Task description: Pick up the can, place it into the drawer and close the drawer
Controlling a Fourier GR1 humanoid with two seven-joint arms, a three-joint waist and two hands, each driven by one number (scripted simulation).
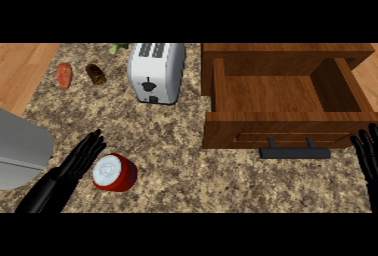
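1. Red-walled can (114, 173) with a pale grey-white lid; it stands on the speckled granite counter (192, 170) at lower left, upright, so that the lid faces up; well apart from the drawer (284, 95).

2. Handling, as a judgement: a short, stiff metal cylinder; probably light; the curved wall looks smooth and may slip or roll under a sideways push; not fragile.

3. Hold, as a judgement: across the red curved wall, thumb on one side and fingers on the other, near mid-height; the flat lid offers nothing to close on.

4. Left hand (83, 156): black, fingers straight and close together; it lies just beside the can's left edge, holding nothing; whether a fingertip touches the lid's rim cannot be told.

5. Right hand (366, 152): black, fingers straight and upright at the view's right edge; resting, clamped on nothing.

6. Drawer: reddish-brown wood, box-shaped, pulled open with a bare wooden floor; a dark bar handle (294, 152) stands out from its front panel.

7. Other forms: a silver toaster (156, 72), rounded, with two dark slots; an orange-red oblong item (64, 75) and a dark brown one (96, 74) at upper left, both too small to name; a grey rounded body (21, 150) at the left edge; plank flooring (22, 65) beyond the counter.
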